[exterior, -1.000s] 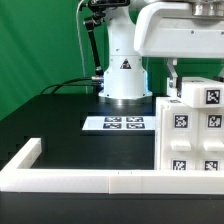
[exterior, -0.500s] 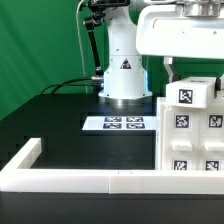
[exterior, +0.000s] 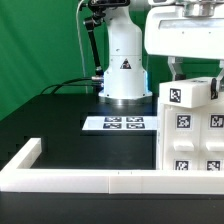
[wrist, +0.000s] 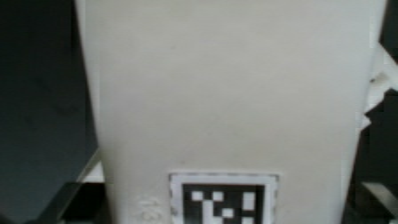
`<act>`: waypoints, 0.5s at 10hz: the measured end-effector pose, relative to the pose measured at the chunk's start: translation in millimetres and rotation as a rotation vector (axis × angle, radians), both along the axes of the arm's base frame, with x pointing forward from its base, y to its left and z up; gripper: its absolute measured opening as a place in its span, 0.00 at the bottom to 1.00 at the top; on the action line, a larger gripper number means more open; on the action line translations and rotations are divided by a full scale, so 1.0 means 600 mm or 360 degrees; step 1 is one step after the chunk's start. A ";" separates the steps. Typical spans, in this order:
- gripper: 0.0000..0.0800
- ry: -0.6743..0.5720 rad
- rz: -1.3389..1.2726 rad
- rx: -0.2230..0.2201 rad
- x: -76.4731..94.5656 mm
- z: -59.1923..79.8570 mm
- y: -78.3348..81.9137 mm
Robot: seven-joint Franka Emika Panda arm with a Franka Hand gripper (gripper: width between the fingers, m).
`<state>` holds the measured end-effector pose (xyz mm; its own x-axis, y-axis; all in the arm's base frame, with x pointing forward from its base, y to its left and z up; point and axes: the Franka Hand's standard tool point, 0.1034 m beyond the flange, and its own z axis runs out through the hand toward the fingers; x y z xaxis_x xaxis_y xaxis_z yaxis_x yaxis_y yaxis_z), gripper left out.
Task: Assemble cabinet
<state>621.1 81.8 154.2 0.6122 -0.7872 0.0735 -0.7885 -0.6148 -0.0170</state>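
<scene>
The white cabinet box stands at the exterior view's right, its front covered with square tags. A white tagged top piece sits on it, directly under my gripper. One dark finger reaches down to that piece's left end; the other finger is hidden. In the wrist view the white piece fills the frame, with a tag close to my gripper. The jaws appear shut on this piece.
The marker board lies flat on the black table in front of the arm's white base. A long low white border rail runs along the front and left. A green backdrop stands behind.
The tagged face of the top piece has shifted toward the exterior view's left across the frames. My hand has turned in place above it.
</scene>
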 end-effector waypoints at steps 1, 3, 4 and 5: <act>0.69 -0.0002 -0.0051 0.0003 0.000 0.000 0.000; 0.69 -0.0005 -0.0347 0.0021 -0.002 0.000 -0.001; 0.69 -0.0005 -0.0470 0.0027 -0.003 0.000 -0.001; 0.69 -0.0007 -0.0679 0.0036 -0.005 0.000 -0.001</act>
<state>617.8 81.3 154.1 0.2311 -0.9714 0.0552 -0.9720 -0.2330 -0.0309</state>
